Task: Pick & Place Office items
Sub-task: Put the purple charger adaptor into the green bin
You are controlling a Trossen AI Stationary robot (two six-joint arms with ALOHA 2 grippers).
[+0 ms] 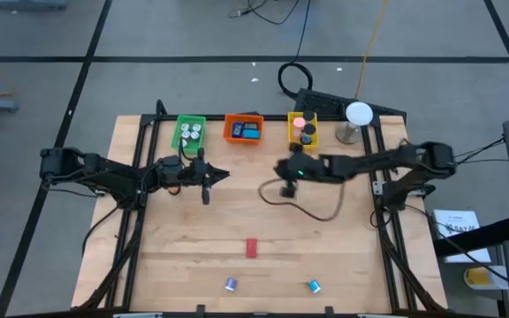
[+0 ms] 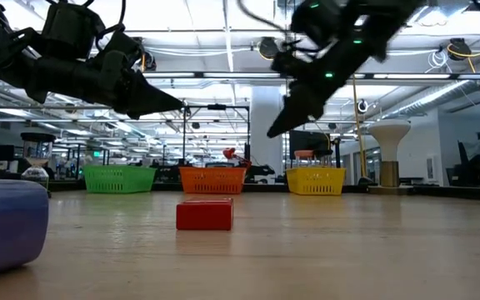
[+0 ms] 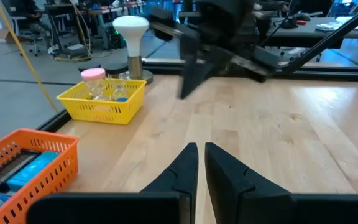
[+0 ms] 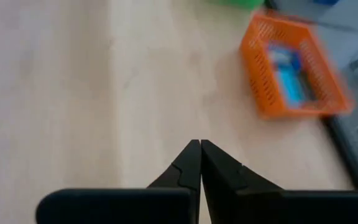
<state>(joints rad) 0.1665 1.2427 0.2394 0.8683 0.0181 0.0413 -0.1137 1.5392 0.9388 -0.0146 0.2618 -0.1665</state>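
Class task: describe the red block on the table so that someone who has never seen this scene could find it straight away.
Start at the wooden table and go to its near half, away from the three trays. The red block lies alone near the middle; the two small pieces nearer the edge, purple roll and blue roll, are round.

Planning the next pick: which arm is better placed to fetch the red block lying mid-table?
Probably the right. Its shut, empty gripper hangs closer to the red block than the left gripper, though both sit well behind it.
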